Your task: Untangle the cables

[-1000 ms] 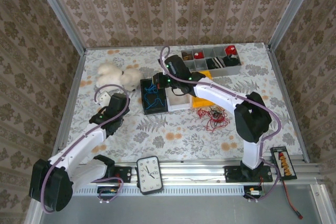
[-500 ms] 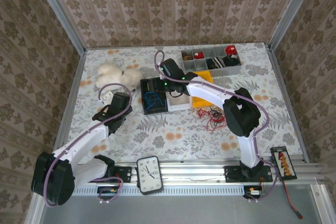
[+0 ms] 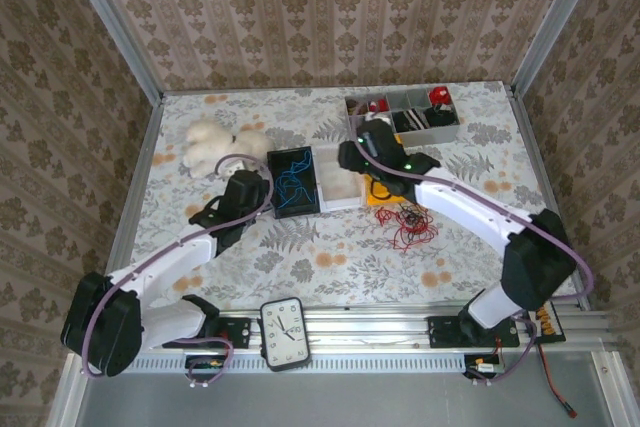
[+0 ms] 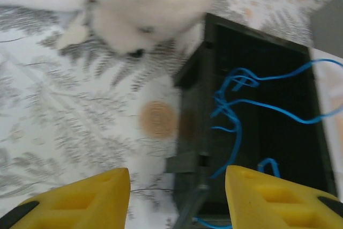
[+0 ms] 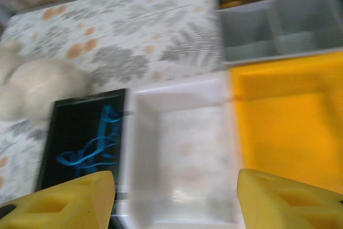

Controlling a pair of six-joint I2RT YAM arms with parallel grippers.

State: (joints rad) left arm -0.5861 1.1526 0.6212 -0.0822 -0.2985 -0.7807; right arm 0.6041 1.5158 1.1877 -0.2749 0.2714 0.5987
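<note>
**Slack loops, a light tray, two arms close together**

The blue cables lie in loose loops inside the black tray, and one strand seems to reach over the wall nearest the white tray; the red and dark cables sit knotted on the bare surface, in front of the yellow tray and well apart from the blue ones.

The left gripper hangs over the black tray's corner with its fingers spread and empty; a descent from here could land a finger on the wall, not in the loops, and shove or tip the tray. A pinch that gathers several loops at once would likely tighten them; a strand caught on the rim might lift the tray with it. The plush toy sits just beside that corner and could be nudged.

The right gripper, fingers also spread and empty, is above the white tray; with both arms this near, they risk fouling each other.
</note>
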